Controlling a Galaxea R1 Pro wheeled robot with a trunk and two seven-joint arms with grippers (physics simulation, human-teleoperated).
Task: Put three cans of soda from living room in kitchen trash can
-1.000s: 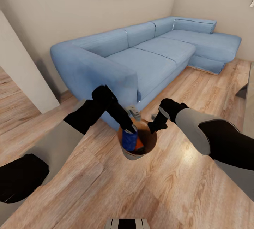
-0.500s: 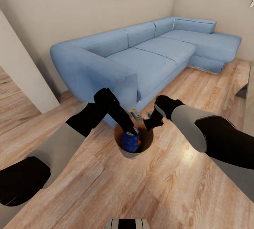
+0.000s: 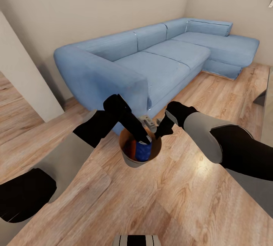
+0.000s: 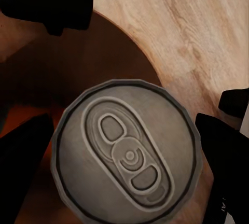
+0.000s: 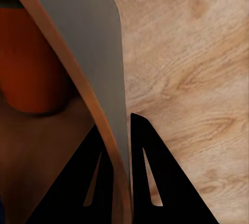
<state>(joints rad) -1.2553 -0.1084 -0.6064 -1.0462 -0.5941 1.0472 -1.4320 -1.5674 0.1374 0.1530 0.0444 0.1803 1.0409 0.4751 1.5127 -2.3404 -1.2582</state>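
My right gripper point(image 3: 156, 134) is clamped on the rim of the trash can point(image 3: 131, 159), one finger point(image 5: 155, 182) outside the pale grey wall and one inside, holding the bin above the wood floor point(image 3: 182, 196) in front of the blue sofa point(image 3: 151, 60). My left gripper point(image 3: 143, 139) reaches into the bin, fingers point(image 4: 228, 151) spread to either side of the dark blue soda can point(image 3: 143, 151), gripping it; its silver top point(image 4: 127, 154) faces the wrist camera. An orange can point(image 5: 31, 63) also lies inside.
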